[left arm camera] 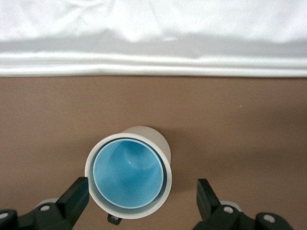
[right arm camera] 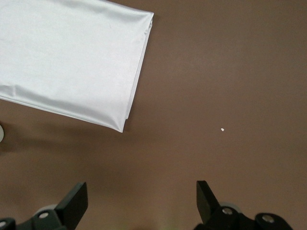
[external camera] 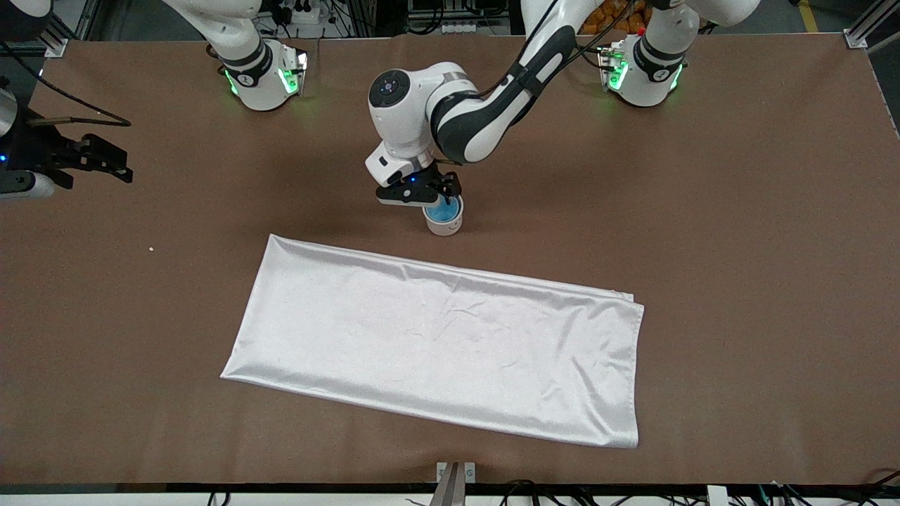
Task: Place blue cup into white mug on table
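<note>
**Left pincer open over nested cup**

Left pincer [external camera: 441, 195] hangs just above the mug [external camera: 445, 223], fingers spread wide either side of it in the left wrist view, touching nothing. Cup [left arm camera: 127, 173] sits down inside the mug [left arm camera: 152, 140], rim just below the mug's rim, upright and roughly centred. Looks like a finished drop: the fingers straddle the mug because that is where the cup needed to be let go.

Mug stands on the worktop [external camera: 738, 211], near mid-worktop, farther from the front camera than the cloth [external camera: 436, 344] and close to its edge but apart from it. Handle [left arm camera: 114, 219] points toward the bottom of the left wrist view, between the fingers.

Right pincer [right arm camera: 139, 201] waits at the right arm's end of the worktop, fingers wide, holding nothing, over bare worktop near a small white speck [right arm camera: 222, 129].

Judgement: task looks done. Remaining move is a straight lift clear; risk is a finger clipping the mug rim or handle on the way up
</note>
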You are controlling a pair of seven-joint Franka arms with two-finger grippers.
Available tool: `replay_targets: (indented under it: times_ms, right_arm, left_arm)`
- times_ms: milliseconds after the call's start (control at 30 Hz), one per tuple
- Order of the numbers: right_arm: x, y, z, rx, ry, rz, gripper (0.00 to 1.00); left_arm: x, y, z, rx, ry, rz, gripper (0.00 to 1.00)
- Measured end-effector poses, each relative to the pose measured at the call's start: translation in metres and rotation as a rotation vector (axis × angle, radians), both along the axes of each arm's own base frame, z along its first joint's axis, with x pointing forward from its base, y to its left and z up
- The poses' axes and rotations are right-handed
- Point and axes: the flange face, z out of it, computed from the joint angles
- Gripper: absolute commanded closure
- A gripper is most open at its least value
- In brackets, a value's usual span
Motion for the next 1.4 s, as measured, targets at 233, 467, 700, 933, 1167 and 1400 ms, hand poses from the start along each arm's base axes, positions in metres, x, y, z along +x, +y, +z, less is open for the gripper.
replay_targets:
  times_ms: [233, 467, 700, 933, 1167, 1400]
  right_arm:
    - [-0.001, -0.010, 0.001, 0.013, -0.002, -0.012, 0.00]
    - [0.000, -0.011, 0.000, 0.014, -0.006, -0.013, 0.00]
    - [0.010, -0.008, -0.009, 0.013, -0.021, -0.007, 0.00]
    - [0.017, -0.007, -0.019, 0.013, -0.017, -0.004, 0.00]
    - [0.018, -0.010, -0.020, 0.013, -0.015, -0.010, 0.00]
    - [0.018, -0.020, -0.020, 0.012, -0.022, -0.035, 0.00]
  left_arm:
    - [0.026, 0.014, 0.044, -0.043, -0.046, 0.029, 0.00]
    - [0.054, 0.046, 0.101, -0.057, -0.081, 0.078, 0.00]
    - [0.084, 0.095, 0.155, -0.037, -0.085, 0.101, 0.00]
    - [0.105, 0.148, 0.198, -0.052, -0.053, 0.111, 0.00]
    - [0.113, 0.202, 0.232, -0.067, -0.015, 0.126, 0.00]
    - [0.107, 0.253, 0.249, -0.071, 0.007, 0.119, 0.00]
